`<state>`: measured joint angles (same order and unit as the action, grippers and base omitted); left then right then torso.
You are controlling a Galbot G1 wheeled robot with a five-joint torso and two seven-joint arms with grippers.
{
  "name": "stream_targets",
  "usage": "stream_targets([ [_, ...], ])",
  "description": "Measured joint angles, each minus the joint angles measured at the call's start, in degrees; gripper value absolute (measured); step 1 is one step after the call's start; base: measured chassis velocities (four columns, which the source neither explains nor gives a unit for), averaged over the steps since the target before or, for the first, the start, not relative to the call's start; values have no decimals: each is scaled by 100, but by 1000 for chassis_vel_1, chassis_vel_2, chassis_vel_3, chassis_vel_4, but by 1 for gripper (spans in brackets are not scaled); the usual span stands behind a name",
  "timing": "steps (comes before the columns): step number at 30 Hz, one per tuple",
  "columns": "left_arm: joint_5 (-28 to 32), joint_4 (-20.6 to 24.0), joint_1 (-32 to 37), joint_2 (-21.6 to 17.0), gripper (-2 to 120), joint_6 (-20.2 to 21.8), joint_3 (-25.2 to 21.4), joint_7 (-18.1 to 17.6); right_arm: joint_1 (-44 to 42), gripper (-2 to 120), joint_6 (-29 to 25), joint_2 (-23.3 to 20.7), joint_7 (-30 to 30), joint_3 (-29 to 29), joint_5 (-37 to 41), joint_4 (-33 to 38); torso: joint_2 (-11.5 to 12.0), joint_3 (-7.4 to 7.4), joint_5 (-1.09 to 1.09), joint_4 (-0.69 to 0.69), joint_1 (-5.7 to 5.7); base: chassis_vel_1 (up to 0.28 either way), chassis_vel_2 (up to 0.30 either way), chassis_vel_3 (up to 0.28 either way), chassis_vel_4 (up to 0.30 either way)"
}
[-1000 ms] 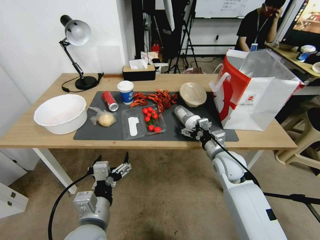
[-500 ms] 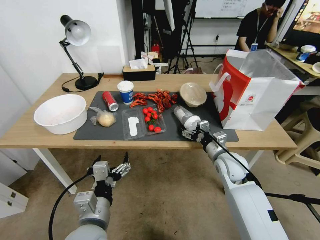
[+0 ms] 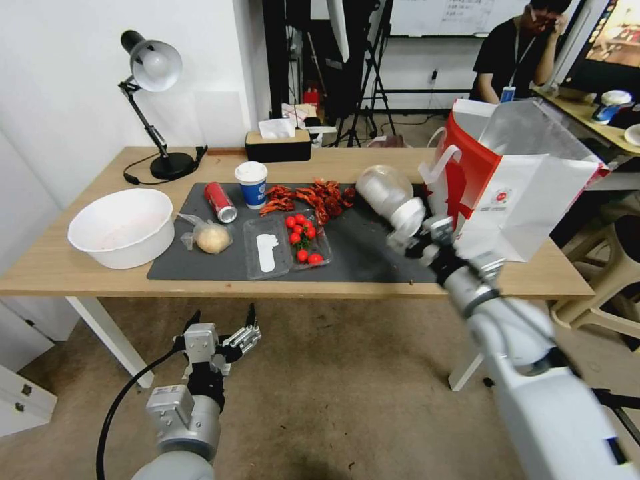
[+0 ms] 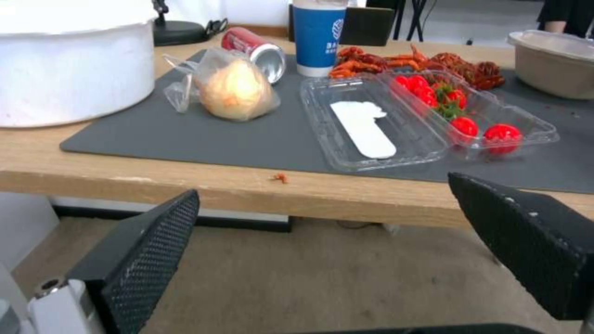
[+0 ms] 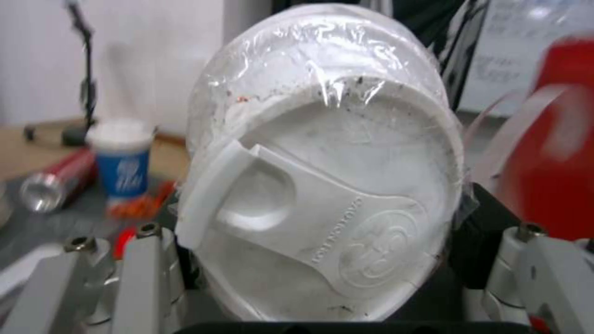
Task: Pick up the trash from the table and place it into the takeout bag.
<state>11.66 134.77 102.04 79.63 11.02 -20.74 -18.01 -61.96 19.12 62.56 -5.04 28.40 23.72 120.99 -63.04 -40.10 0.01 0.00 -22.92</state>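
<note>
We are mid-transfer with one piece of trash: our right claw (image 3: 415, 235) is clamped on the clear plastic cup with the white lid (image 3: 390, 195), holding it tilted in the air above the dark grey mat (image 3: 363, 250) on the long light-wood surface (image 3: 80, 263), just beside the large white paper takeout bag with red side panels (image 3: 520, 207). Our left claw (image 3: 223, 333) hangs spread and empty below the surface's near edge. We judge the next move must raise the cup above the bag's rim, centre it over the opening, then release. The red soda can (image 3: 219, 201), blue-and-white paper cup (image 3: 253, 184) and clear bag with the beige bun (image 3: 211, 237) wait on the mat.
</note>
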Motion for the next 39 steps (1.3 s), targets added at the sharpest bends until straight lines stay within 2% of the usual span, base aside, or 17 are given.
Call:
stream_targets([
  [2,-21,0,6,12,100,-11,9,-2,185,66,93,-354,472,144,547,199,0,0,0,0,0,0,0,0,0],
  [3,-21,0,6,12,100,-11,9,-2,185,66,93,-354,472,144,547,199,0,0,0,0,0,0,0,0,0],
  [5,-44,0,13,21,100,-20,17,-3,420,66,214,-738,927,303,1048,299,0,0,0,0,0,0,0,0,0],
  [6,-44,0,13,21,100,-20,17,-3,420,66,214,-738,927,303,1048,299,0,0,0,0,0,0,0,0,0],
  [7,-54,0,18,30,100,-25,25,-4,553,66,289,-926,1165,375,1280,298,0,0,0,-1,1,0,0,0,0],
  [10,-80,-16,25,45,100,-42,51,-4,1147,66,496,-1519,1870,473,1886,-67,1,0,0,0,1,0,0,0,0],
  [15,-90,-21,31,55,100,-46,60,-3,1748,66,726,-1900,2313,419,2149,-534,1,-1,0,0,0,0,0,0,0],
  [18,-94,-35,38,60,100,-55,62,27,2213,66,1274,-2063,2923,294,2583,-942,1,0,-2,0,1,0,0,0,0],
  [21,-94,-38,39,66,100,-59,63,39,2309,68,1477,-2076,3070,222,2655,-1120,1,-1,0,1,0,0,0,0,0],
  [22,-94,-44,36,67,100,-60,63,44,2327,76,1583,-2077,3059,172,2633,-1262,1,-1,0,0,0,0,0,0,0],
  [23,-94,-44,36,67,100,-60,63,44,2327,76,1583,-2077,3059,172,2633,-1262,1,-1,0,0,0,0,0,0,0],
  [25,-94,-53,33,67,100,-62,63,46,2320,83,1615,-2057,3021,139,2602,-1328,1,-1,0,-1,0,0,0,0,0],
  [26,-92,-65,30,65,100,-65,61,46,2298,90,1580,-2024,2986,106,2535,-1386,1,0,0,0,0,0,0,0,0],
  [29,-90,-83,25,63,100,-70,58,46,2285,98,1564,-1988,2924,95,2491,-1443,1,0,-1,0,0,0,0,0,0],
  [34,-87,-101,18,61,100,-82,56,44,2245,100,1528,-1943,2771,67,2150,-1512,1,0,-1,-1,0,0,0,0,0],
  [39,-80,-105,16,51,100,-88,53,42,2151,100,1251,-1920,2518,88,2216,-1398,1,0,-1,0,0,0,0,0,0],
])
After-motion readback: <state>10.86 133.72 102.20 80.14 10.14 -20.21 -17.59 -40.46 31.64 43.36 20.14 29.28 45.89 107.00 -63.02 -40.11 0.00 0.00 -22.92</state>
